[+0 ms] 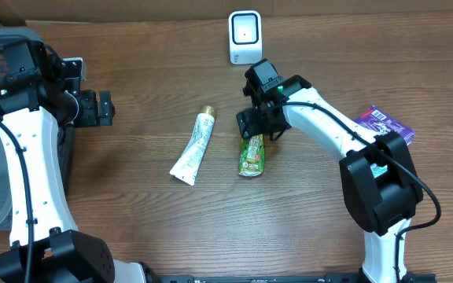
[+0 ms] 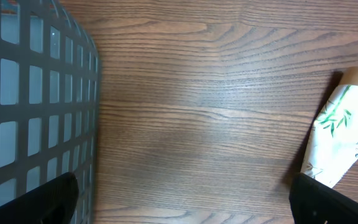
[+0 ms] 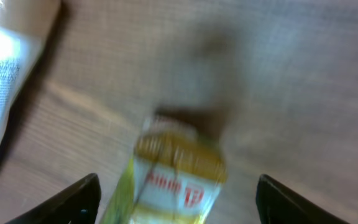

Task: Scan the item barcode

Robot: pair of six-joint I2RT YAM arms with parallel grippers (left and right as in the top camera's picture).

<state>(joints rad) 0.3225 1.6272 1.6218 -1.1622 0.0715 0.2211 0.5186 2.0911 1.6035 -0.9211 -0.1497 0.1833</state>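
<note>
The small green and yellow pouch [image 1: 252, 155] lies flat on the wooden table [image 1: 132, 228], near the middle, with its long side pointing roughly toward the scanner and away from it. My right gripper [image 1: 258, 126] hangs just over the end of the pouch that is nearer to the white scanner [image 1: 244, 37], which stands upright at the far edge. In my right wrist camera the pouch sits between my two fingers [image 3: 73, 200]; they stand wide apart, with bare wood on each side of the pouch, so I am not holding it. The picture there is blurred: I see a yellow band and some red writing on a white field, but I cannot read it. Just beside the pouch, on my left, lies a white tube [image 1: 193, 148] with a gold cap and a green leaf print; its small grey text is also too fine to read. A purple packet [image 1: 385, 126] lies well apart on my right, with what may be a white label on it. My left gripper [image 1: 103, 108] is wide open and holds nothing, next to the grey mesh basket [image 2: 36, 106].
</note>
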